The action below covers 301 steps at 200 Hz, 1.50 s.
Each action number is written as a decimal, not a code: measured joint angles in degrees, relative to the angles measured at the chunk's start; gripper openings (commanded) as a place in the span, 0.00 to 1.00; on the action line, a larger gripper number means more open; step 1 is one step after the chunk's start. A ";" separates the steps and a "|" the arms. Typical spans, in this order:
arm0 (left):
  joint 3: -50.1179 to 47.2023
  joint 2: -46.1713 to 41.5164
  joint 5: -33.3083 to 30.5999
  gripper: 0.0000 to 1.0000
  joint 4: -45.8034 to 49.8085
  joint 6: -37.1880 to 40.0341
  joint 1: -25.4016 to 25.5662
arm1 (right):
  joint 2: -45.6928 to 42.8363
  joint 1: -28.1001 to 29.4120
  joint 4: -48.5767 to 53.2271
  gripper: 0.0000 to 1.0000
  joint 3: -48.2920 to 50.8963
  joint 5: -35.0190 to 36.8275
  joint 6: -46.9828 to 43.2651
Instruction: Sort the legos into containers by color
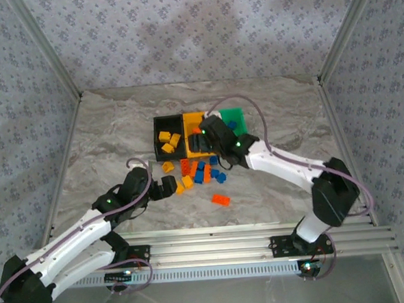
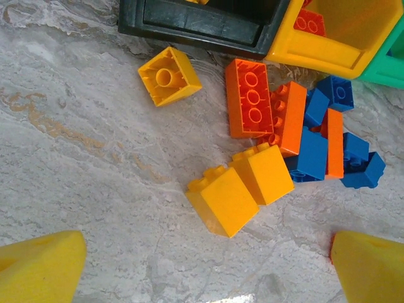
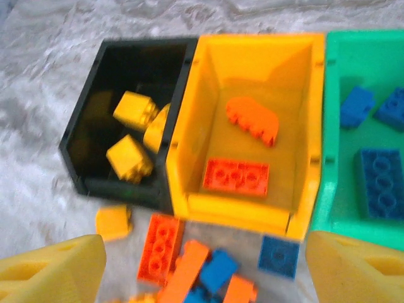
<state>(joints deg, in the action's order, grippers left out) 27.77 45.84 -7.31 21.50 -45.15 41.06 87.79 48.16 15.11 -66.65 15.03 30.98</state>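
Three joined bins stand at the table's middle: black [image 1: 158,137], yellow-orange [image 1: 194,117], green [image 1: 232,114]. Yellow legos [image 3: 129,158] lie in the black bin [image 3: 82,126]. Two red-orange ones [image 3: 236,177] are in the yellow-orange bin [image 3: 183,126], and blue ones [image 3: 379,183] are in the green bin [image 3: 328,126]. A mixed pile [image 1: 200,173] lies in front of the bins. My left gripper [image 1: 164,188] is open just left of the pile, with two yellow bricks [image 2: 222,200] ahead of its fingers [image 2: 38,268]. My right gripper [image 1: 200,141] hovers open and empty over the yellow-orange bin's front.
A lone red-orange brick [image 1: 221,200] lies nearer me, right of the pile. One yellow brick [image 2: 169,76] sits apart by the black bin's front wall [image 2: 196,28]. Metal frame posts [image 1: 56,64] and patterned walls bound the marble table [image 1: 106,150].
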 measured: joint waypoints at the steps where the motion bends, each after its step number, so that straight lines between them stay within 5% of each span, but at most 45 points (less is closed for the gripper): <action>1: 0.00 -0.02 0.00 1.00 0.00 0.00 0.00 | -0.24 0.13 0.02 0.85 0.31 0.00 0.04; 77: -1.16 -0.76 -0.46 1.00 0.76 -0.85 0.00 | -6.93 10.21 5.51 0.87 20.15 -2.89 2.64; 153: -2.99 -0.81 -1.07 1.00 0.81 -1.46 0.00 | 1.18 11.50 5.22 0.87 21.16 -6.58 1.07; 273: -3.74 -0.70 -1.05 1.00 0.13 -1.66 -0.02 | 3.50 14.51 9.11 0.35 19.30 -5.07 -0.11; 301: -3.74 -0.33 -1.05 1.00 -0.17 -1.70 -0.02 | 3.26 14.84 9.35 0.30 19.12 -4.81 0.07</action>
<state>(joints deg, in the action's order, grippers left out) 24.03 45.52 -8.36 21.32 -46.85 41.04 91.05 63.00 24.47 -47.53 10.22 31.05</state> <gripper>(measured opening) 0.997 0.317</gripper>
